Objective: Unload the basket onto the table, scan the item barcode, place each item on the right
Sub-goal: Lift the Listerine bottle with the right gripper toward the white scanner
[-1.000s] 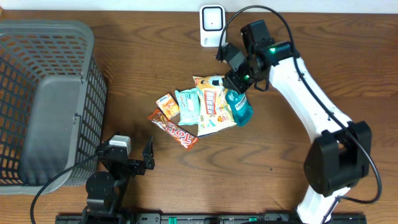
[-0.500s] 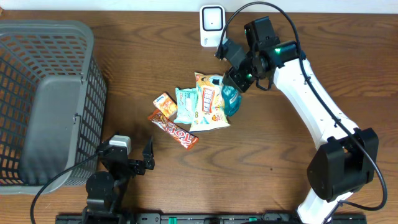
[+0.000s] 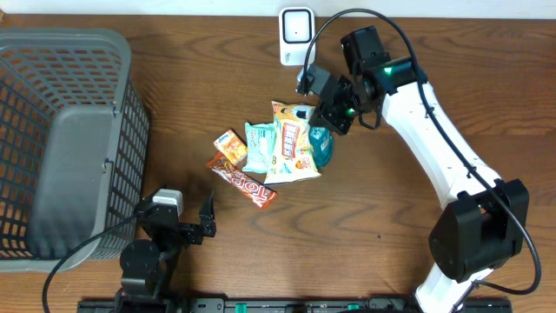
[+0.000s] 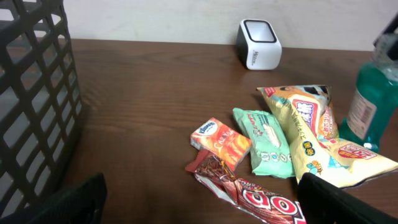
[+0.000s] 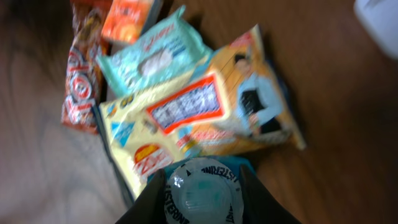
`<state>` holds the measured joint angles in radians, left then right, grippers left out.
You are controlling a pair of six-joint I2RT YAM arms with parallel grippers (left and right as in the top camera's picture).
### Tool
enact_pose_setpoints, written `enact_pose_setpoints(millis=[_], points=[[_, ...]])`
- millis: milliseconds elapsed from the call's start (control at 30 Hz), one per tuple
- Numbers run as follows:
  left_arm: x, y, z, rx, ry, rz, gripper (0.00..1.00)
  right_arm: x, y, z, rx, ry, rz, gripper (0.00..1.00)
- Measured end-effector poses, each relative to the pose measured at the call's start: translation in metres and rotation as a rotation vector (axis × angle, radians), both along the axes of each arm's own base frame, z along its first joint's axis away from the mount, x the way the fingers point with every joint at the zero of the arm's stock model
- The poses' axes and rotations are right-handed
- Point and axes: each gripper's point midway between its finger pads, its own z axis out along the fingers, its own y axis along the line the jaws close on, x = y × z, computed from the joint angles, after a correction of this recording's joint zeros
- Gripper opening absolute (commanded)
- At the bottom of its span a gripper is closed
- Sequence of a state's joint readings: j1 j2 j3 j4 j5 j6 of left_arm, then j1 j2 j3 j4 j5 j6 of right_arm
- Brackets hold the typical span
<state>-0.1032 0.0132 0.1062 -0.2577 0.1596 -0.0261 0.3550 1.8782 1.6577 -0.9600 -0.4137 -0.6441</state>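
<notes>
Now upright at the snacks' (image 3: pixel 287 152) edge, the mouthwash bottle (image 3: pixel 320 146), slanted a second ago, is clamped by its cap in the right claw (image 3: pixel 334 111) — presentation to the scanner (image 3: pixel 296 35) is judged next. Left claw (image 3: pixel 193 228) — spread, idle.

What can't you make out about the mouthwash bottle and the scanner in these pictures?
Mouthwash bottle barcode: unseen anywhere. Left wrist view cuts the bottle at the right edge; right wrist shows only its cap between the fingers.
Scanner: right wrist view, clipped by the corner, blurred.
Snack bag print: right wrist view, too blurred.
</notes>
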Motion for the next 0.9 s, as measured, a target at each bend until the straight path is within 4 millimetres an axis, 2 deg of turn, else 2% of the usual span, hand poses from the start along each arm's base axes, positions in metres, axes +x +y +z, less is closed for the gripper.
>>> enact_pose_setpoints(millis=[333,433,567,900], points=[[0.0,0.0,0.0,0.0,0.0,0.0,0.98,0.023,0.012,0.012,0.058,-0.116,0.012,0.13],[0.0,0.0,0.0,0.0,0.0,0.0,0.98,0.026,0.013,0.006,0.063,-0.131,0.018,0.14],[0.0,0.0,0.0,0.0,0.0,0.0,0.98,0.018,0.013,-0.012,0.066,-0.104,0.03,0.15],[0.0,0.0,0.0,0.0,0.0,0.0,0.98,0.022,0.014,-0.011,0.085,-0.12,0.032,0.15]])
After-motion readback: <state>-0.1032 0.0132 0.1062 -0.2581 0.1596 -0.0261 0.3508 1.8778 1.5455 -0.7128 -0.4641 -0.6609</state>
